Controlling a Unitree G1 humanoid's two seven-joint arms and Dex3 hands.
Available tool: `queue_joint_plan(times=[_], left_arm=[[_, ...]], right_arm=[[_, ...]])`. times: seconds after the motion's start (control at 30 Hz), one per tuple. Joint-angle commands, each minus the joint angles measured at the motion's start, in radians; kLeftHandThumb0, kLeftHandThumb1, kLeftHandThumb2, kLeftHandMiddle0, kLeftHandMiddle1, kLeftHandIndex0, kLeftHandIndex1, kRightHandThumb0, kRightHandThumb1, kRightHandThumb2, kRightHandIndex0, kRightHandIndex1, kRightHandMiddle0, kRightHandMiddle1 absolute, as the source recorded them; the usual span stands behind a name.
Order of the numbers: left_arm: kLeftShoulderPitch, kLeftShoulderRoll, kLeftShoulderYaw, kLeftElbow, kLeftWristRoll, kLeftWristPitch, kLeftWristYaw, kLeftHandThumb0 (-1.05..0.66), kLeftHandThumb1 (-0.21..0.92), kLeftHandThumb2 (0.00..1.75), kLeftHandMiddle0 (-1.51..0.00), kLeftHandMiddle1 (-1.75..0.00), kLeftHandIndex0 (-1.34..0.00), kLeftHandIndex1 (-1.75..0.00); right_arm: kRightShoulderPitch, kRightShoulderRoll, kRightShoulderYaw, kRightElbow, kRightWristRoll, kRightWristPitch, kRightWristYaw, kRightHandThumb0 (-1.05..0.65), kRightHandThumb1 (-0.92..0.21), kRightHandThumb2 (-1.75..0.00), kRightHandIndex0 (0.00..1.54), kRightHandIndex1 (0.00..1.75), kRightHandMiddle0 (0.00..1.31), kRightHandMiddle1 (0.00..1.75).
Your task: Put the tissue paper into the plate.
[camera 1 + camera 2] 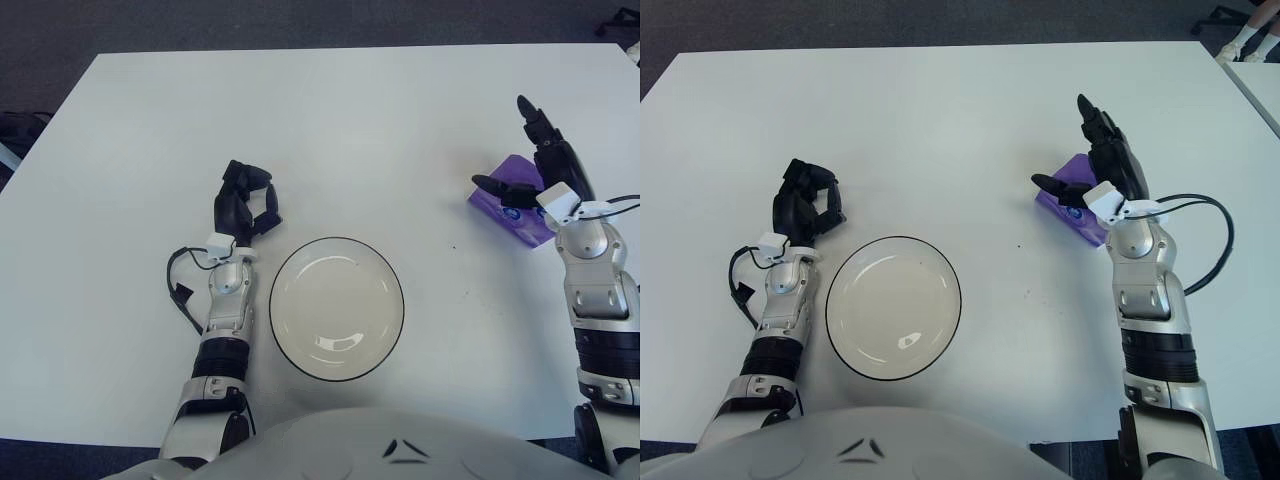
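A purple tissue packet (510, 206) lies on the white table (330, 120) at the right. My right hand (535, 160) is over it with fingers spread, thumb at the packet's left side and the other fingers pointing away above it; it covers part of the packet. The hand holds nothing. A white plate (336, 307) with a dark rim sits empty at the table's front centre, well left of the packet. My left hand (245, 205) shows just left of the plate, fingers curled, holding nothing.
A black cable (180, 290) loops beside my left wrist. Another cable (1215, 240) loops beside my right forearm. Dark floor lies beyond the table's far edge.
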Motion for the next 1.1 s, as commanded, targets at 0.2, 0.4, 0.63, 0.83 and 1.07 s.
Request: queue_joint_plan(times=[0.2, 0.4, 0.63, 0.83, 1.07], left_arm=[[0.178, -0.024, 0.012, 0.133, -0.007, 0.034, 0.009, -0.42, 0.51, 1.09, -0.69, -1.75, -0.46, -1.75], [0.181, -0.025, 0.013, 0.127, -0.007, 0.031, 0.007, -0.42, 0.51, 1.09, -0.70, -1.75, -0.46, -1.75], [0.187, -0.024, 0.012, 0.120, -0.005, 0.019, 0.003, -0.42, 0.51, 1.08, -0.69, -1.75, -0.46, -1.75], [0.188, -0.026, 0.014, 0.120, -0.010, 0.017, 0.001, -0.18, 0.39, 1.19, -0.70, -1.61, -0.45, -1.75], [0.191, -0.025, 0.015, 0.111, -0.001, 0.040, 0.013, -0.02, 0.30, 1.25, -0.71, -1.47, -0.46, -1.75]], right_arm=[[0.034, -0.005, 0.017, 0.060, 0.067, -0.015, 0.064, -1.01, -0.61, -0.49, 0.00, 0.00, 0.00, 0.00], [0.038, 0.004, 0.025, 0.060, 0.071, 0.021, 0.079, -0.96, -0.57, -0.53, 0.00, 0.00, 0.00, 0.00], [0.037, 0.021, 0.057, 0.049, 0.043, 0.134, 0.090, -0.94, -0.56, -0.56, 0.00, 0.00, 0.00, 0.00], [0.041, 0.018, 0.086, 0.061, 0.008, 0.184, 0.068, -0.91, -0.55, -0.62, 0.00, 0.00, 0.00, 0.00], [0.021, -0.011, 0.070, 0.225, 0.020, 0.102, 0.034, -0.90, -0.56, -0.65, 0.00, 0.00, 0.00, 0.00]])
